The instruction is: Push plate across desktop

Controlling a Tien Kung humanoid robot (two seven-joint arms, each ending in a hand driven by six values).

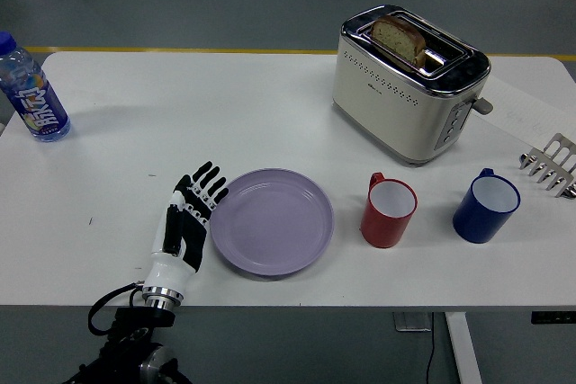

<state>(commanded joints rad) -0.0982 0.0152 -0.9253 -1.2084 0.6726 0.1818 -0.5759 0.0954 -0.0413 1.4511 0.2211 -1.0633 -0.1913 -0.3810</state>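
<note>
Blue-capped and clear, a water bottle [33,89] stands at the far left of the white table [225,96]. Lower left of centre, the left hand [190,218] lies flat, fingers [209,183] straight and released, grasping nothing, its inner edge against the left rim of the lilac plate [272,220]. The plate sits near the bottom edge, a little left of middle. Just to its right, with a small gap, stands a red mug [389,211]; further right a blue mug [486,205], and at the right edge a metal rack [551,165]. A cream toaster [409,81] holding bread [399,39] occupies the upper centre-right. The right hand is out of sight.

The push itself looks to be the step in hand. Going further right calls for a slow, level shove stopping short of the red mug, or a slight change of heading.
</note>
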